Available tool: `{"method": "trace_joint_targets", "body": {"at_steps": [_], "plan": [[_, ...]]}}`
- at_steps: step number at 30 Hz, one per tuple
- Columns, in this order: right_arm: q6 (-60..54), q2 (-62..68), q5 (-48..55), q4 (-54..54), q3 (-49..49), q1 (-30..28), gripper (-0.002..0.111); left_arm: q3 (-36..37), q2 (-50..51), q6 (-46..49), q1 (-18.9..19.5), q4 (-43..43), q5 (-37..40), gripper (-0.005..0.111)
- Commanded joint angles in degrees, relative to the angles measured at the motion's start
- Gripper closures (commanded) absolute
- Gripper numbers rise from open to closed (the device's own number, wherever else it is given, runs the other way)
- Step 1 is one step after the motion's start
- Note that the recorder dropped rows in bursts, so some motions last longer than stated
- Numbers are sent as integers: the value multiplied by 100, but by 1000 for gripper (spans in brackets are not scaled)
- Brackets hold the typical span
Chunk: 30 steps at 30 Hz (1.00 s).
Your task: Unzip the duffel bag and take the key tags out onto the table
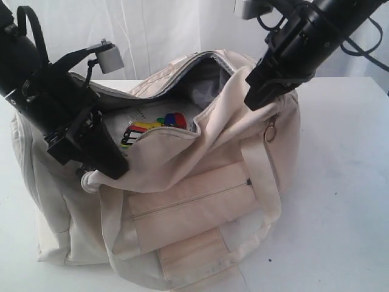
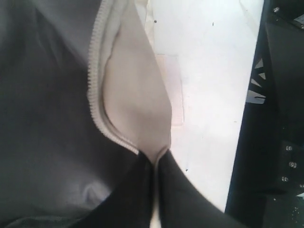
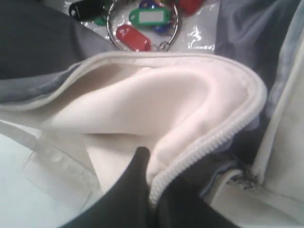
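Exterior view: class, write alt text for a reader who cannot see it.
A cream duffel bag sits unzipped on a white table, colourful key tags visible inside. The left gripper and right gripper each pinch its opening edge.

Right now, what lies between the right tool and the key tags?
The folded cream rim of the duffel bag, which the right tool pinches, lies between it and the key tags inside; the right wrist view shows this.

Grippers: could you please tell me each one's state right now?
Left gripper: closed on the duffel bag's zipper edge.
Right gripper: closed on the duffel bag too.
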Motion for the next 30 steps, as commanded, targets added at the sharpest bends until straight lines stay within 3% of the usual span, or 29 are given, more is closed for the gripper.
{"method": "trace_joint_targets", "body": {"at_steps": [1, 13, 16, 18, 19, 20, 21, 23, 26, 30], "plan": [[304, -194, 29, -99, 473, -8, 108, 34, -80, -304, -31, 240, 542, 107], [332, -344, 29, -61, 1516, -8, 108, 852, -80, -452, -31, 508, 537, 107], [309, -303, 29, -61, 1699, -8, 102, 946, -80, -452, -31, 508, 537, 103], [309, -289, 29, -61, 1784, -8, 92, 960, -80, -452, -31, 498, 537, 95], [309, -289, 29, -48, 1834, -8, 78, 960, -80, -452, -31, 475, 542, 82], [323, -289, 29, -48, 1845, -8, 70, 960, -80, -452, -31, 461, 542, 76], [323, -289, 29, -41, 1845, -8, 57, 960, -80, -452, -31, 423, 542, 61], [323, -325, 29, -41, 1845, -8, 42, 960, -80, -654, -31, 393, 542, 43], [323, -406, 29, -41, 1845, -8, 33, 924, -80, -714, -31, 380, 542, 33], [323, -705, 29, -20, 1719, -8, 32, 580, -252, -835, -31, 285, 542, 31]]}}
